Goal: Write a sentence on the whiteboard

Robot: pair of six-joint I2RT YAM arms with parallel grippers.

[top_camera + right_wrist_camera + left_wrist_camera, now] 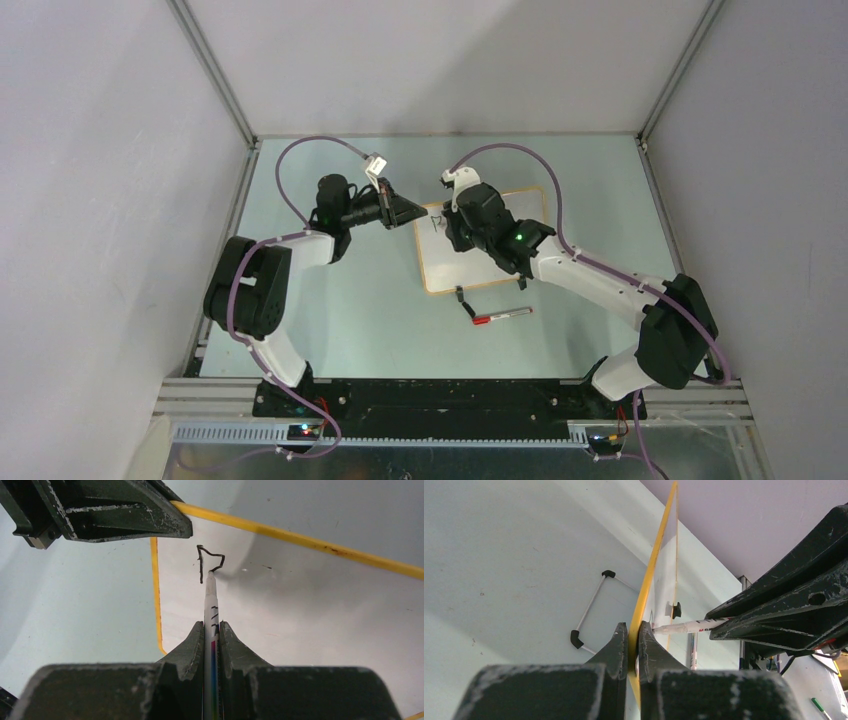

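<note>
The whiteboard [440, 268] lies near the middle of the bench [350, 320], a little toward the far edge, with its longer sides running left to right. Much of its far half is hidden under the right arm in the overhead view.

The left tool [633, 631] is closed on the board's yellow-orange frame [650, 575], one finger on each face. It holds the left side near the far-left corner. From these views I cannot tell whether that edge is lifted off the bench or rests flat on it.

The right tool [212, 626] is clamped on a white marker [211, 597], which runs straight out between its fingers. The black tip touches the white surface close to the board's far-left corner, just beside the left tool's fingers. At the tip is the start of the sentence [207, 562]: an upright black stroke with a small angular loop at its top, like the upper part of a letter. The rest of the writing surface in the right wrist view is bare.

A second marker with a red end [502, 316] lies on the bench just beyond the board's near edge, close to but apart from the frame. A small black clip [461, 296] sits at that near edge. In the left wrist view, a thin white wire bracket with black end caps [590, 605] lies on the bench beside the board.
</note>
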